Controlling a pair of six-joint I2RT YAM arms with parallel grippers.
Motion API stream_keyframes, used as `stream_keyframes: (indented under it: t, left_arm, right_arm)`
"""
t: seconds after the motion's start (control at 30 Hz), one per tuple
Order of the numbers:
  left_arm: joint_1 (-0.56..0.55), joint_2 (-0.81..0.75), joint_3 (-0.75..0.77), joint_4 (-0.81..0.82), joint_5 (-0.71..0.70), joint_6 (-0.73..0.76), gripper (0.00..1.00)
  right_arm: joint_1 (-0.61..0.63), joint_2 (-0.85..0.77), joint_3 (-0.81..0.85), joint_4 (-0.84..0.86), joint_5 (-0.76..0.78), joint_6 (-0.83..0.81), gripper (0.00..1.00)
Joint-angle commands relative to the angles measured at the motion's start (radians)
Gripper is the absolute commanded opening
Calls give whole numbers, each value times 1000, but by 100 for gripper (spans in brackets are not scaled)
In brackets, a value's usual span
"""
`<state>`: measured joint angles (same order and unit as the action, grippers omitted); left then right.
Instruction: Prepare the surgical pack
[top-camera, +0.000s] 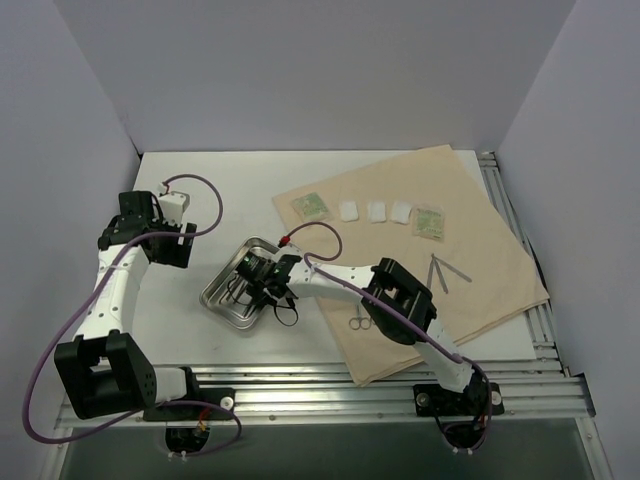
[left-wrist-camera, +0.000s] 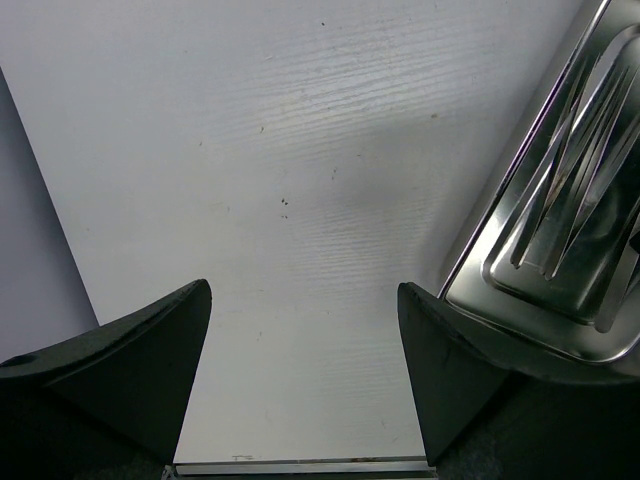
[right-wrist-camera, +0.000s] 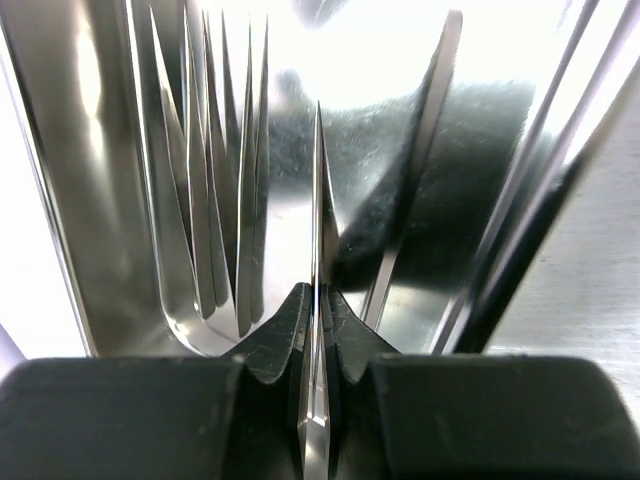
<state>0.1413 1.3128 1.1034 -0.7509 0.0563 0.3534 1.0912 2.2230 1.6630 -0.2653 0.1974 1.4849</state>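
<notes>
Right wrist: tweezers (right-wrist-camera: 318, 190) within right end effector (right-wrist-camera: 316, 305)

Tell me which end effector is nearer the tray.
Right. The right end effector is over the tray, shut on tweezers; the left end effector hangs open beside the tray's left edge, not touching.

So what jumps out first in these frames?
The right end effector, pinched shut on a thin metal instrument over the shiny steel tray in the middle. Right of it, the tan cloth carries a neat row of white gauze squares between green packets. The left end effector hangs open beside the tray.
</notes>
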Motion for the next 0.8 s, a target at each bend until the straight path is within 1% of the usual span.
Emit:
stream_keyframes:
  t: [0.0,0.27,0.5,0.77]
  left_arm:
    - [9,-20,-4,36,5,16,85]
    - [11,-27,-10,42,0,21,85]
    - [11,-26,-7,42,-4,21,85]
    - [12,-26,-8,44,-15,27,85]
  right_arm:
    - [3,15,53,-101,99,46,0]
    - [-2,59,76,-92,66,78,0]
    - [-7,67,93,-83,94,83,0]
    - [-10,119,152,-95,85,91,0]
